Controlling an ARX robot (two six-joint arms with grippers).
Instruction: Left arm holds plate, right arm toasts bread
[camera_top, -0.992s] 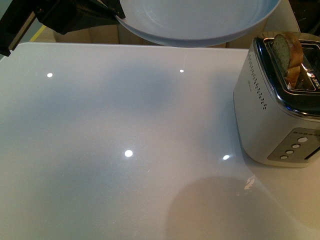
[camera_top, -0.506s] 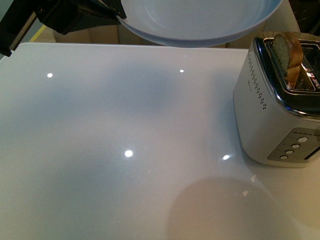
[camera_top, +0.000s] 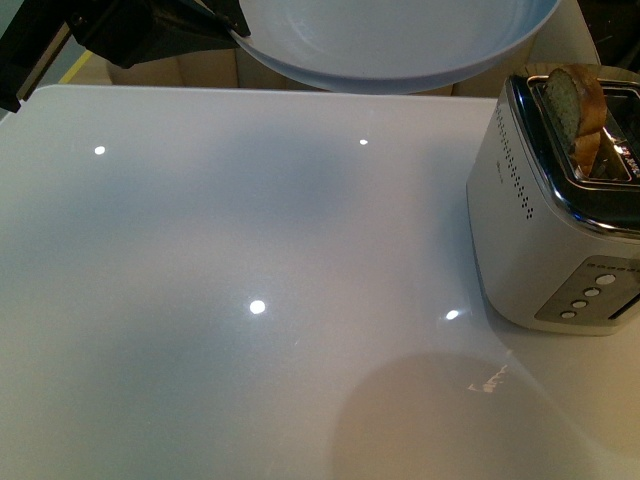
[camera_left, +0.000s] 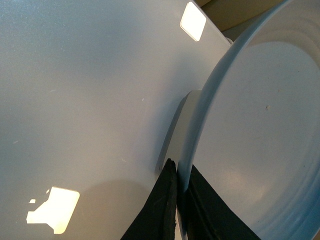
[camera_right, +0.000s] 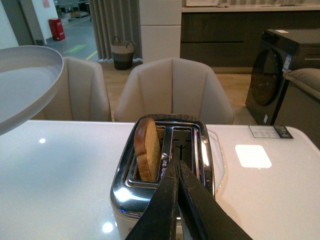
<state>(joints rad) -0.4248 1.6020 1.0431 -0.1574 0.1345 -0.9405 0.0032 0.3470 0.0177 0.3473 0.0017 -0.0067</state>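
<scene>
The pale blue-grey plate (camera_top: 390, 50) hangs in the air above the far side of the table, higher than the toaster's top. My left gripper (camera_top: 235, 25) is shut on its left rim. In the left wrist view the black jaws (camera_left: 181, 185) pinch the plate's (camera_left: 260, 125) edge. The bread (camera_top: 578, 105) stands upright in the toaster's left slot, its top half sticking out. In the right wrist view my right gripper (camera_right: 177, 167) is shut and empty, just above the toaster's middle, beside the bread (camera_right: 146, 150). The plate (camera_right: 25, 85) shows there too, at the edge of that picture.
A silver two-slot toaster (camera_top: 530, 230) stands at the table's right side, buttons facing me. The glossy white table (camera_top: 250, 230) spreads in front of it. Beige chairs (camera_right: 172, 90) stand beyond the far edge, and a dark appliance (camera_right: 285, 75) further back.
A small bright reflection on the table in front of the toaster has shifted slightly toward me. Plate, bread and left gripper hold their places.
</scene>
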